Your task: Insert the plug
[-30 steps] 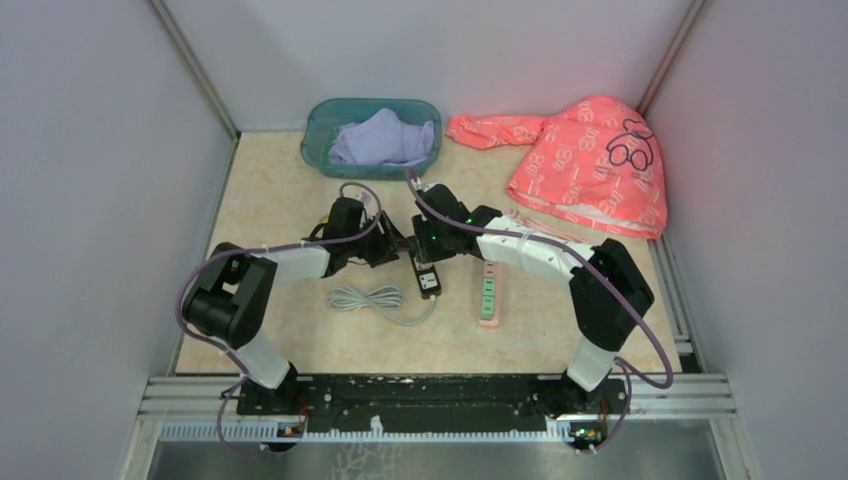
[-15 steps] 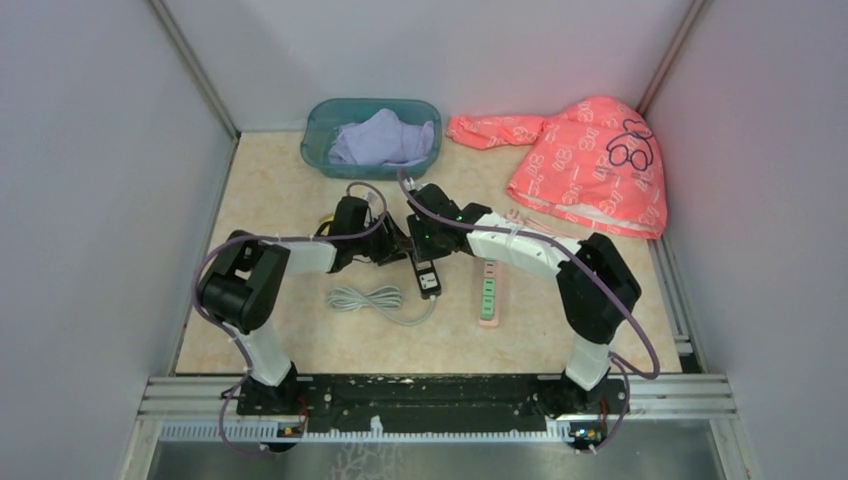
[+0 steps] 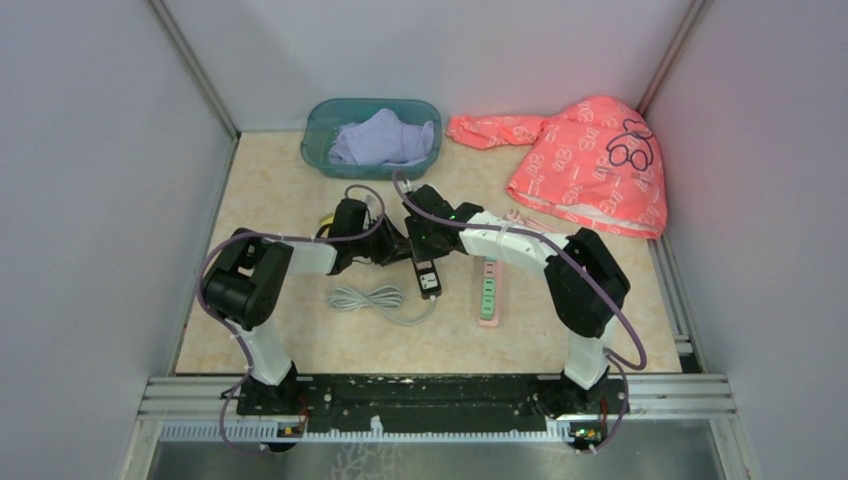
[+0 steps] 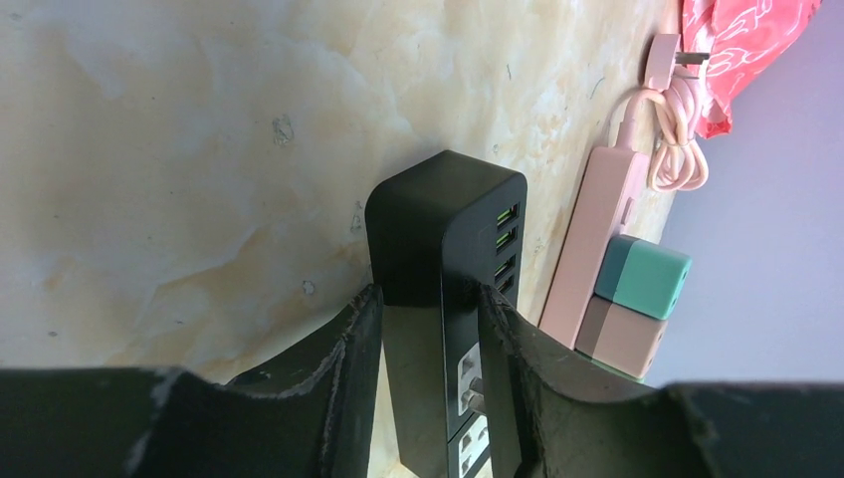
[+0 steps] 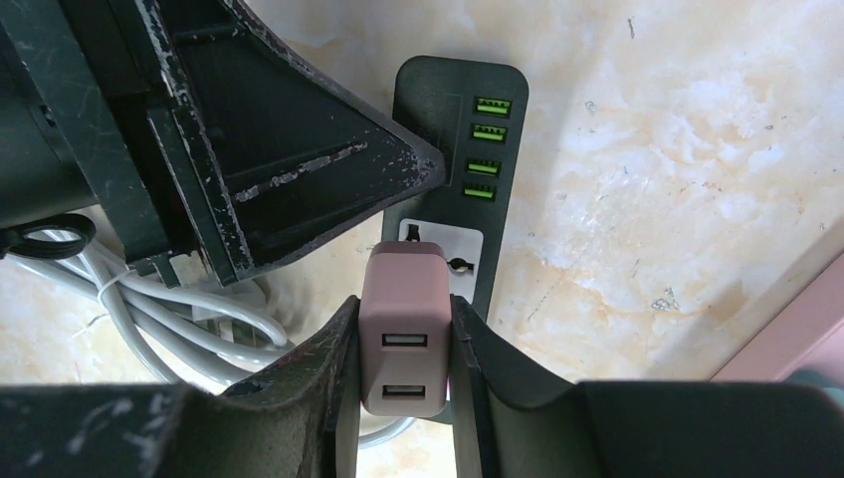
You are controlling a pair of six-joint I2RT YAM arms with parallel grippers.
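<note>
A black power strip [image 3: 427, 274] with green USB ports lies mid-table; it also shows in the left wrist view [image 4: 448, 239] and the right wrist view [image 5: 468, 159]. My left gripper [image 4: 428, 329] is closing on the strip's sides, not yet holding it. My right gripper [image 5: 403, 344] is shut on a pink USB plug adapter [image 5: 403, 334], held right over the strip's white socket [image 5: 460, 247]. In the left wrist view metal prongs [image 4: 476, 386] sit at a socket hole. Both grippers meet above the strip in the top view, left [image 3: 398, 248], right [image 3: 425, 248].
A coiled white cable [image 3: 372, 299] lies left of the strip. A pink power strip [image 3: 489, 293] with teal and pink adapters lies to the right. A teal bin [image 3: 372, 135] with cloth and a pink garment [image 3: 590, 160] sit at the back.
Both arms have shifted slightly toward each other over the strip; their upper links have swung inward. The black strip stays in place.
</note>
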